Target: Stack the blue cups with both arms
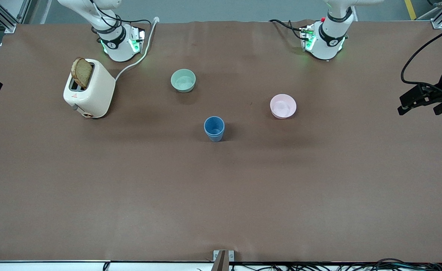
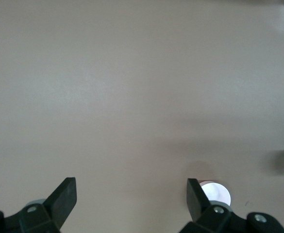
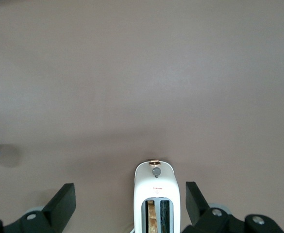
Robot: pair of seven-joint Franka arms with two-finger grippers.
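From my console, the brown table point(image 1: 221, 195) lies bare along its whole edge nearest the front camera. What I must steer around: the stacked matte blue plastic cups point(image 1: 214, 128) mid-table, the mint-green bowl point(image 1: 183, 80), the pink bowl point(image 1: 283, 106), and the white toaster holding bread point(image 1: 89, 88) toward the right arm's end.

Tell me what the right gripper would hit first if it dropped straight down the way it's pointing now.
Probably the white toaster: it sits between the right gripper's open fingers, bread in one slot. Height above it is unclear.
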